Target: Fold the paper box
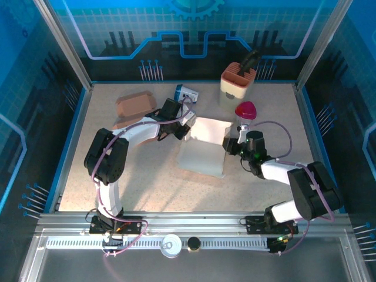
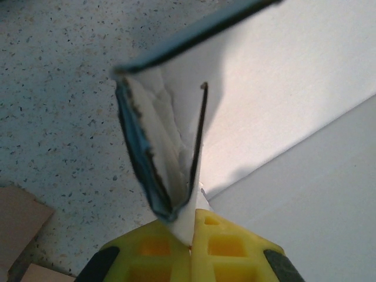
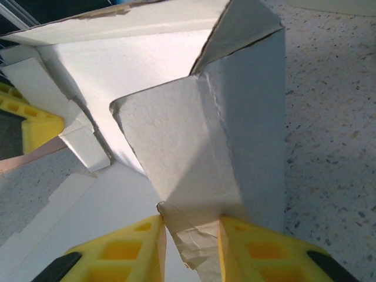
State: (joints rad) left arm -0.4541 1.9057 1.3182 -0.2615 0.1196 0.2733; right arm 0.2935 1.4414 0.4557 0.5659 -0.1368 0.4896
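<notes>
The white paper box (image 1: 202, 150) lies partly folded at mid-table, its far walls raised. My left gripper (image 1: 187, 128) is at the box's far left corner. In the left wrist view its yellow fingers (image 2: 235, 249) are shut on a thin white corner flap (image 2: 197, 194) of the box (image 2: 294, 111). My right gripper (image 1: 231, 144) is at the box's right side. In the right wrist view its fingers (image 3: 258, 252) are part open around a creased, folded corner (image 3: 202, 247) of the box (image 3: 211, 141).
Brown cardboard boxes (image 1: 135, 107) lie at the far left. A blue-and-white item (image 1: 187, 93) sits behind the box. A cream holder (image 1: 237, 85) and a red-capped object (image 1: 245, 110) stand at the far right. Blue walls ring the speckled table (image 1: 147, 182).
</notes>
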